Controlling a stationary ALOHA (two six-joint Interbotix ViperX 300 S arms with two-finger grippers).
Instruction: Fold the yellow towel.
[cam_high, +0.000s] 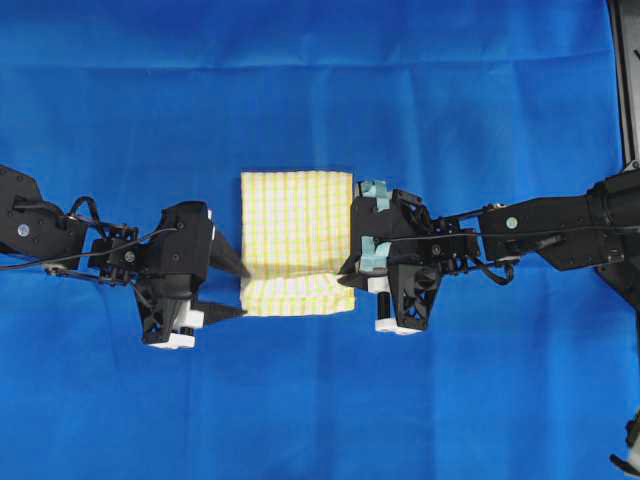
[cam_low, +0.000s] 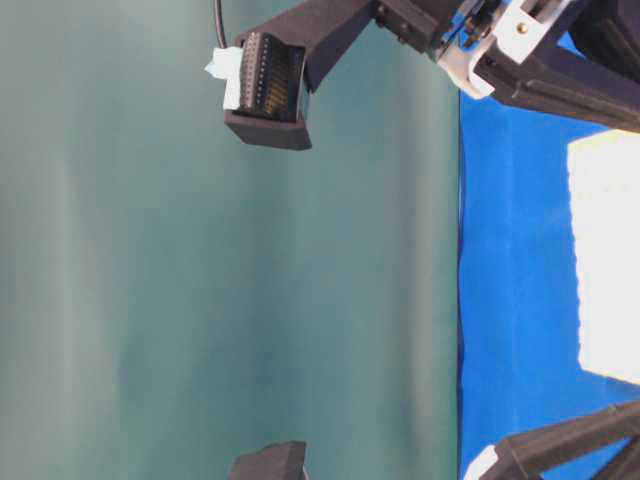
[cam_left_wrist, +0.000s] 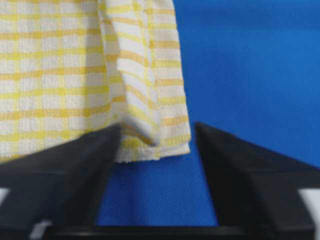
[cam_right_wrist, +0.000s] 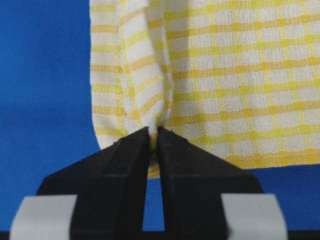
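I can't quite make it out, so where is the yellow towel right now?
In the overhead view the yellow towel lies folded at the middle of the blue cloth, between the open left gripper and the right gripper, which pinches its edge.

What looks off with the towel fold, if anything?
The yellow towel lies folded on the blue cloth, but the near strip is puckered into a ridge. The right gripper pinches that ridge at the towel's edge, while the left gripper stands open at the opposite corner, holding nothing. Otherwise square.
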